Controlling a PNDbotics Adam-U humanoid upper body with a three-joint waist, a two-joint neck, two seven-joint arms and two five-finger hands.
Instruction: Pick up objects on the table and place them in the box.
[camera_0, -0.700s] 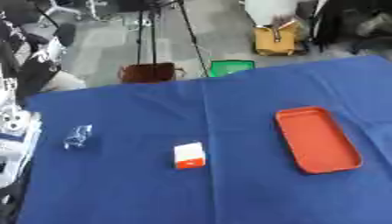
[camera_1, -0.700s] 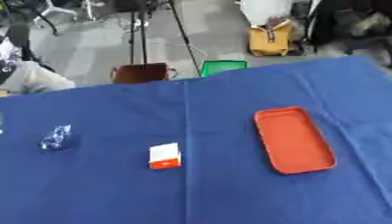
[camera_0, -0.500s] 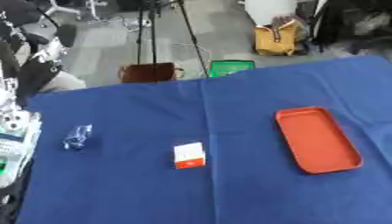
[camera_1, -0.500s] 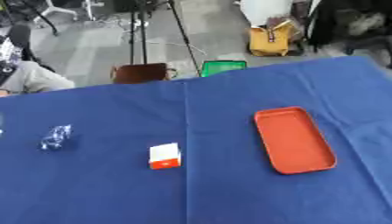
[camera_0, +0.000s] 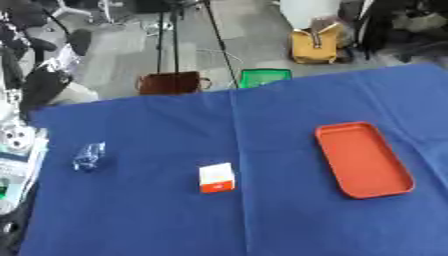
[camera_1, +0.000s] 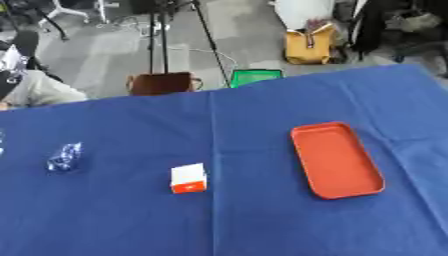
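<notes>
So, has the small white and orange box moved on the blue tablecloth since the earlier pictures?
No. The small white and orange box keeps its place left of the orange tray.

left arm and hand in view

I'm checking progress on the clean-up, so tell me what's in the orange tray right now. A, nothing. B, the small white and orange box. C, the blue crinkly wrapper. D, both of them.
A: the orange tray shows only its bare floor, while the white and orange box and the blue wrapper lie on the blue tablecloth to its left.
</notes>
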